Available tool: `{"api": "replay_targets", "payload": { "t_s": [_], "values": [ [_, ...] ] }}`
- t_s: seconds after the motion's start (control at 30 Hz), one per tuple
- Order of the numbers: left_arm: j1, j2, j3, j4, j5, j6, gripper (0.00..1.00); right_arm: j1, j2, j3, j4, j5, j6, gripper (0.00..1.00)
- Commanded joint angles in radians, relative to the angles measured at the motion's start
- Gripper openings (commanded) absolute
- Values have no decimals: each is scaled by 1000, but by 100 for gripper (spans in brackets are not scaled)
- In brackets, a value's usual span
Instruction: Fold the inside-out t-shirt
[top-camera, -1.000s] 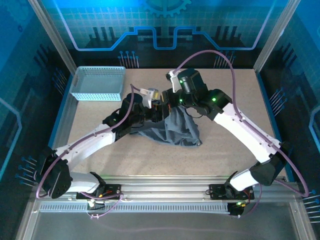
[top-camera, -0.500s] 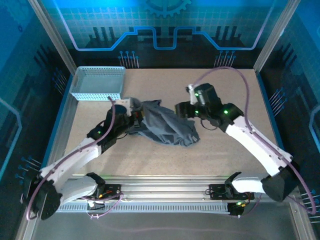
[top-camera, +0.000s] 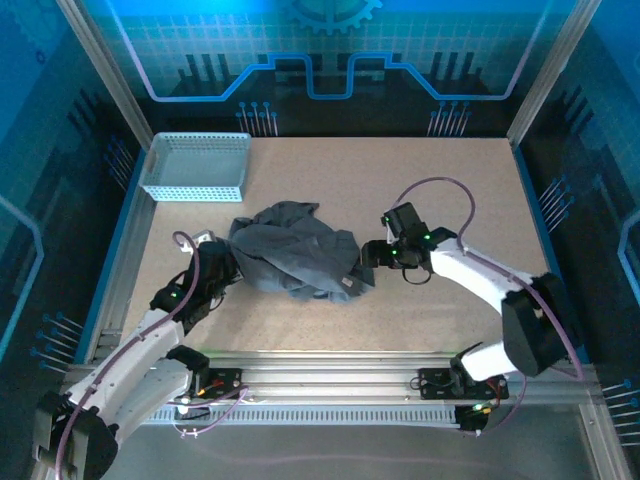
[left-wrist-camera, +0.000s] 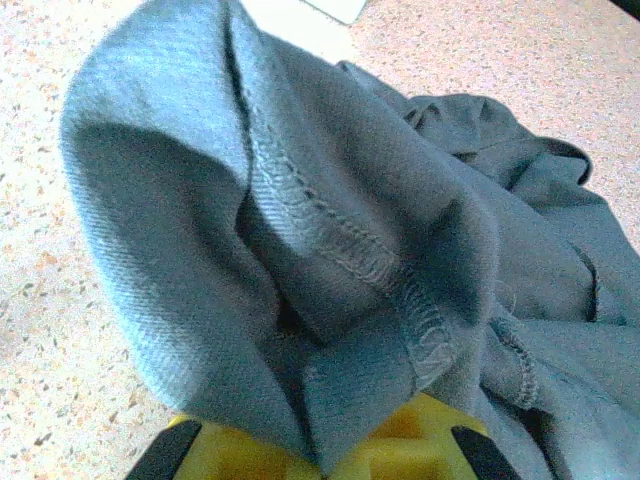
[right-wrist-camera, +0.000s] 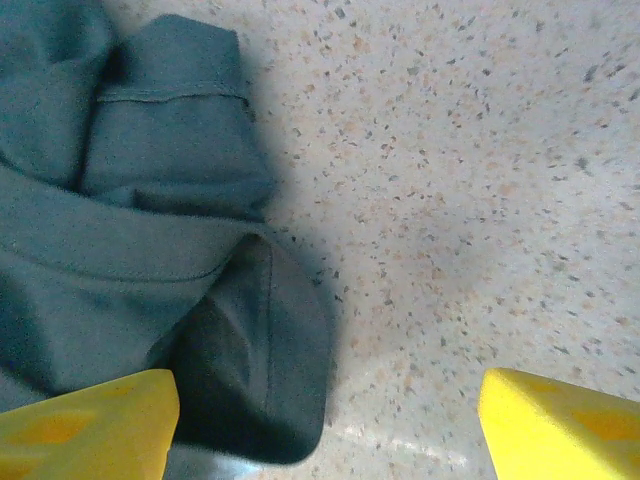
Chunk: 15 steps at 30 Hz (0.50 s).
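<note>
The inside-out t-shirt (top-camera: 295, 250) lies crumpled in a dark grey heap at the middle of the table. My left gripper (top-camera: 232, 262) sits at the heap's left edge, shut on a fold of the t-shirt (left-wrist-camera: 300, 230) with a stitched hem; the cloth bunches up over the yellow fingers (left-wrist-camera: 420, 440) of the left gripper (left-wrist-camera: 325, 465). My right gripper (top-camera: 363, 262) is low at the heap's right edge. In the right wrist view the right gripper (right-wrist-camera: 320, 430) is open, its yellow fingertips (right-wrist-camera: 80, 420) wide apart. A lobe of the t-shirt (right-wrist-camera: 150, 230) lies loose by the left one.
A light blue mesh basket (top-camera: 195, 165) stands at the back left of the speckled table (top-camera: 450, 180). Metal frame posts and blue walls close in the sides, and a rail runs along the near edge.
The right gripper opened, let go of the t-shirt and dropped to the table on its right. The left gripper shut on the cloth and drew back to the near left; the t-shirt slumped.
</note>
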Motion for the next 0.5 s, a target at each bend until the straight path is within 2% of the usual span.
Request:
{"api": "replay_targets", "payload": {
  "t_s": [0.0,0.3,0.37,0.47],
  "values": [
    [9,-2,-10,-5,-24,-23,0,-3,94,48,71,-29,39,76],
    [20,10,-11,8,-9,-21,0,44,276,136,100,-46,14,65],
    [22,12,-11,9,-7,-21,0,44,308,149,101,-37,7,59],
    [25,11,-8,9,0,-21,0,45,325,161,103,-27,-6,42]
  ]
}}
